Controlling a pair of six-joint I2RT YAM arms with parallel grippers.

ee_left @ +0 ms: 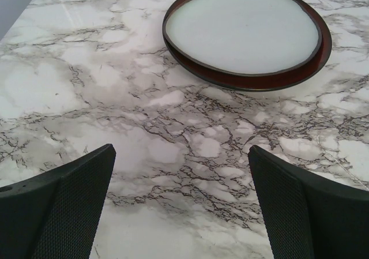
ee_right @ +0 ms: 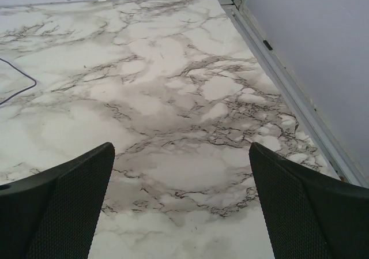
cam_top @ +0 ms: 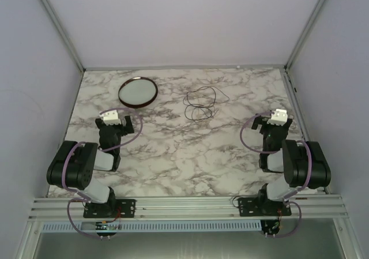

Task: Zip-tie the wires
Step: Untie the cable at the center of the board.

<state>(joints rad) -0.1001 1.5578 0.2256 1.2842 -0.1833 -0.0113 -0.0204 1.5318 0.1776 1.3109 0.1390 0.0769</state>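
Note:
The wires (cam_top: 203, 102) lie in loose, thin dark loops on the marble table (cam_top: 190, 149), at the back and a little right of centre. One strand (ee_right: 23, 80) shows at the left edge of the right wrist view. My left gripper (cam_top: 111, 118) (ee_left: 181, 149) hangs open over bare marble at the left, far from the wires. On the right, my right gripper (cam_top: 278, 116) (ee_right: 181, 146) is also open, with nothing between its fingers. I cannot make out the zip tie in any view.
A round dark-rimmed dish (cam_top: 138, 92) (ee_left: 245, 31) sits at the back left, just beyond the left gripper. A metal rail (ee_right: 288, 80) and the lilac wall bound the table's right side. Walls close the back and left sides too.

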